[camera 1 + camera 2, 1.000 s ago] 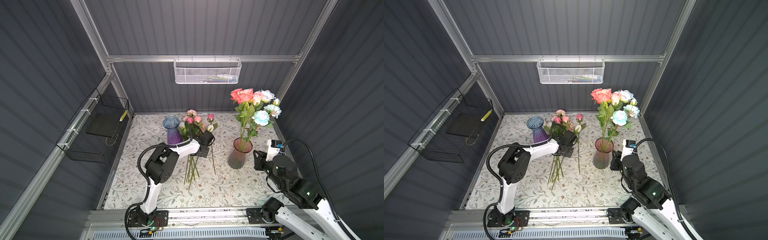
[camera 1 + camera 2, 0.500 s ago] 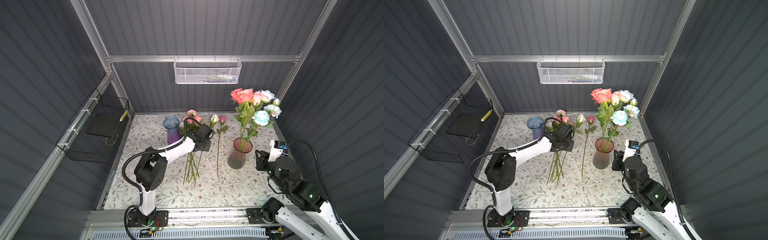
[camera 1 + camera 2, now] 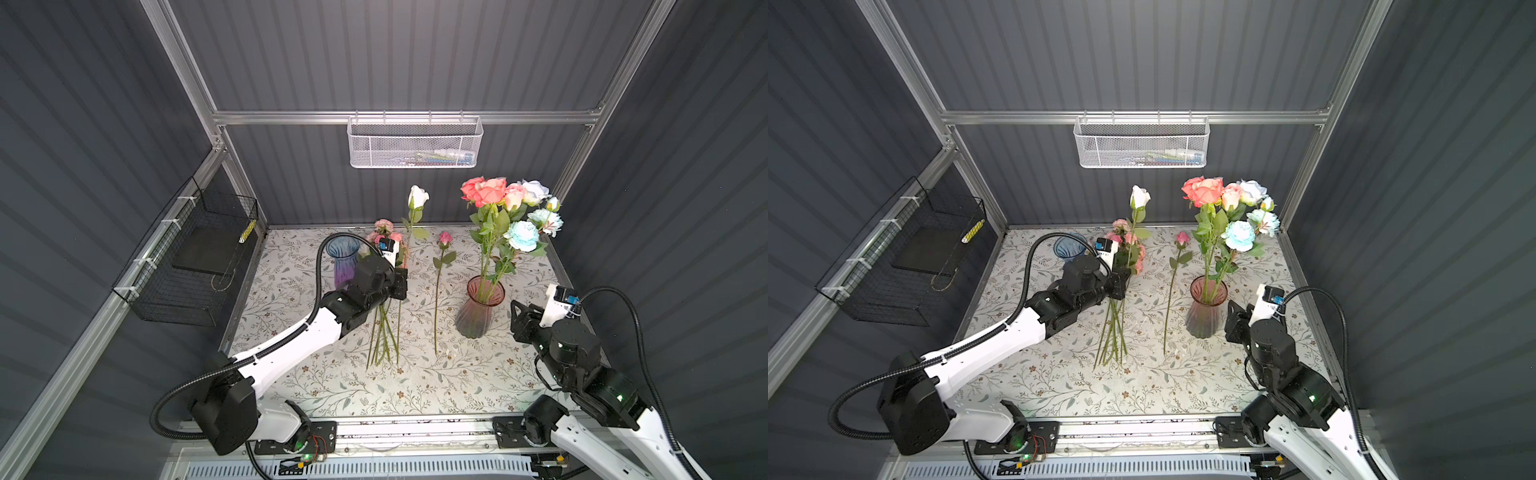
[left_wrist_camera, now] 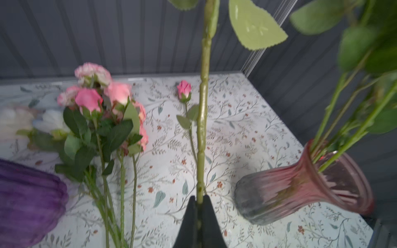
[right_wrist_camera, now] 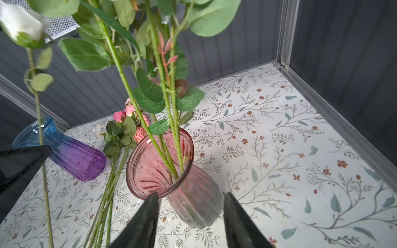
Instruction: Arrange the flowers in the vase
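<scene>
Since half a second back my left arm has swung up: the white rose (image 3: 417, 196) now stands nearly upright above the table (image 3: 415, 386). The left gripper (image 4: 199, 198) is clamped on the middle of its stem. Right gripper (image 5: 190, 196) has spread wider; its jaws stand apart with nothing in them, just beside the pink vase (image 3: 471, 320). That vase stands upright on the right side of the table and holds the coral, pink, white and pale blue blooms (image 3: 490, 193). One pink bud (image 3: 445, 238) lies flat between the held rose and the pink vase. A pink bunch (image 4: 88, 99) lies loose beneath my left wrist, beside the blue-purple vase (image 3: 343, 249).
</scene>
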Controlling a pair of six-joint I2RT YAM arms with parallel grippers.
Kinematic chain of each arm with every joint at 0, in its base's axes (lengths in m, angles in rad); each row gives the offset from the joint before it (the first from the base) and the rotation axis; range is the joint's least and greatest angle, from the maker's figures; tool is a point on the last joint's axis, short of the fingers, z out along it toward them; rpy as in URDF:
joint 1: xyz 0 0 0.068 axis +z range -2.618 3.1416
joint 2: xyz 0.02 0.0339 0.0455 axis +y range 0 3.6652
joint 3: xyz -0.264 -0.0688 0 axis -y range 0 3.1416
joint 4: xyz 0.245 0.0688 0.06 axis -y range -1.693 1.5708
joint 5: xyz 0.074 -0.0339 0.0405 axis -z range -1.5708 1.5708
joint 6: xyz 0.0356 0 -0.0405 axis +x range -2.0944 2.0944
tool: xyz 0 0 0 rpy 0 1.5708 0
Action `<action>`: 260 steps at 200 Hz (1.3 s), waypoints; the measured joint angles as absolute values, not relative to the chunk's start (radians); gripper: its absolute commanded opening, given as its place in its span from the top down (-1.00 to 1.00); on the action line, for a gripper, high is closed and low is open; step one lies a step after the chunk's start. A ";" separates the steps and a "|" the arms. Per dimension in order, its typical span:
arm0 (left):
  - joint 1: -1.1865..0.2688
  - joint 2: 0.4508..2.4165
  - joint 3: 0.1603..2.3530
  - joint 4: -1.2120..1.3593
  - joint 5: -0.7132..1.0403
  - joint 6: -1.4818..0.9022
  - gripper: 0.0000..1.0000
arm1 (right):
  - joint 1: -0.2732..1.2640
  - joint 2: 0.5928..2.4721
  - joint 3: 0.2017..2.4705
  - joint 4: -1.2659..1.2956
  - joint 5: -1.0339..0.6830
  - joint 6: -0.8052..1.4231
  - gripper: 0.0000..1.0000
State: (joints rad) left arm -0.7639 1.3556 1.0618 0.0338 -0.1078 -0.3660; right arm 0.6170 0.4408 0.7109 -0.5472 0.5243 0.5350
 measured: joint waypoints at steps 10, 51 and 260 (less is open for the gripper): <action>-0.764 1.338 1.062 0.067 -0.099 -0.361 1.00 | 0.617 0.437 0.708 -0.547 0.532 0.544 -0.13; -0.764 1.306 1.062 0.193 -0.042 -0.352 1.00 | 0.617 0.429 0.707 -0.547 0.564 0.565 -0.19; -0.950 1.666 1.476 0.683 0.028 -0.239 1.00 | 0.614 0.392 0.691 -0.531 0.685 0.587 -0.28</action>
